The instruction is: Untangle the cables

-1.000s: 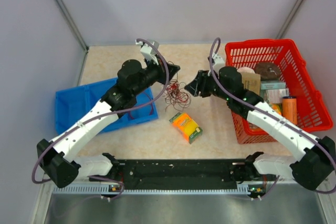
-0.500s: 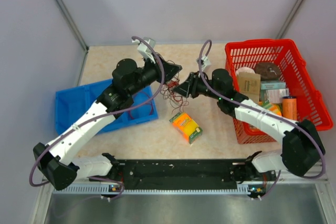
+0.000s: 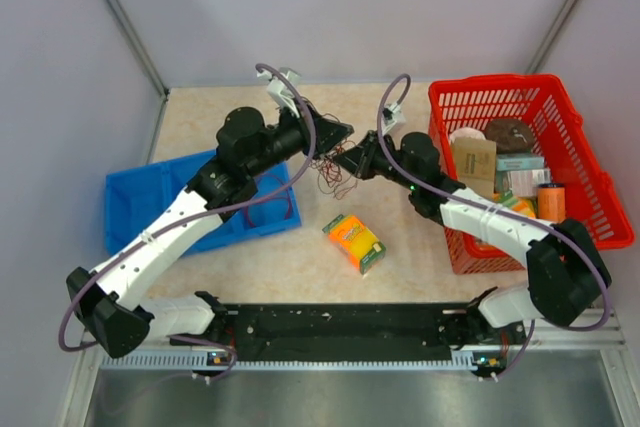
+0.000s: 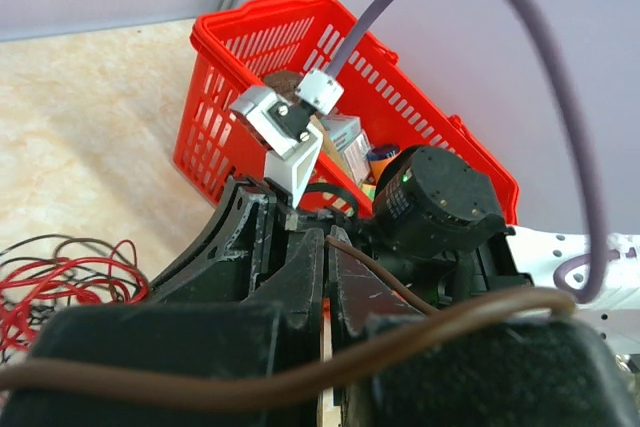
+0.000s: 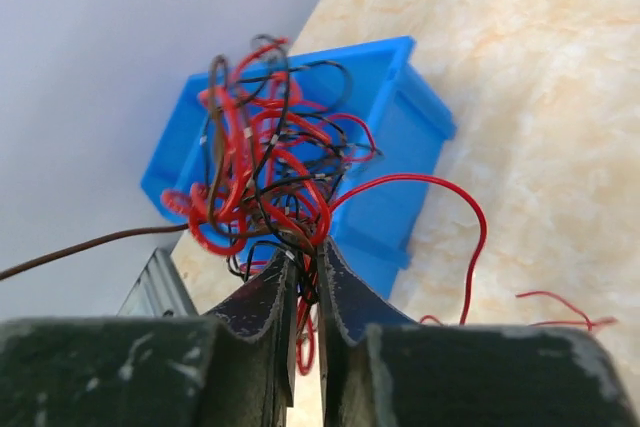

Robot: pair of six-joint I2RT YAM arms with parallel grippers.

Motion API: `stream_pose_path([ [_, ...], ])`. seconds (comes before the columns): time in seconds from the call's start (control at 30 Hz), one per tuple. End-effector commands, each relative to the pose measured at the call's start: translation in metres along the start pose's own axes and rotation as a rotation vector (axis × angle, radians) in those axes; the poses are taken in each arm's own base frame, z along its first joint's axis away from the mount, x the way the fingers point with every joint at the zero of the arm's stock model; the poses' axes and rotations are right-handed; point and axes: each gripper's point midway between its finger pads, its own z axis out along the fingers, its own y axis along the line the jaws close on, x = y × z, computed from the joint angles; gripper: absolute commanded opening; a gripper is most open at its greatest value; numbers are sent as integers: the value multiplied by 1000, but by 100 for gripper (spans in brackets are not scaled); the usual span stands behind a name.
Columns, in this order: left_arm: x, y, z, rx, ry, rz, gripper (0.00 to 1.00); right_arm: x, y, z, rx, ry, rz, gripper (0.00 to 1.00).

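The cables (image 3: 327, 173) are a tangled clump of thin red and blackish wires hanging between the two grippers over the table's middle. My right gripper (image 3: 347, 158) is shut on the clump; in the right wrist view the cables (image 5: 268, 175) bunch up just above its fingertips (image 5: 308, 251), and one red loop (image 5: 470, 227) hangs to the right. My left gripper (image 3: 338, 132) is just beyond it, almost touching. In the left wrist view its jaws (image 4: 328, 237) are shut on a single brown wire (image 4: 400, 283). More red loops (image 4: 62, 282) show at lower left there.
A blue bin (image 3: 140, 205) lies at the left under the left arm. A red basket (image 3: 570, 152) with several items stands at the right. An orange and green box (image 3: 354, 241) lies on the table in front of the clump.
My right gripper has moved left to the clump and closed up to the left gripper. The clump has drawn tighter. The left gripper has shifted slightly.
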Motion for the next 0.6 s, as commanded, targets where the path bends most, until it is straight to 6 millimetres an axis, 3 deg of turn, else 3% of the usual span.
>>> stream_pose_path([
  [0.0,-56,-34,-16,49,-138,88,0,-8,-44,0,250,-65,61,7],
  [0.07,-77,-40,-27,28,-193,133,0,8,-75,-3,357,-27,103,8],
  [0.17,-107,-58,-46,33,-281,182,0,23,-103,-2,413,29,171,0],
  [0.33,-137,-76,-73,18,-355,238,0,31,-148,-8,649,94,158,0],
  [0.43,-165,-87,-101,-20,-443,292,0,36,-171,-14,764,124,115,4],
  [0.57,-196,-98,-140,-76,-556,352,0,41,-201,-24,896,146,72,2],
])
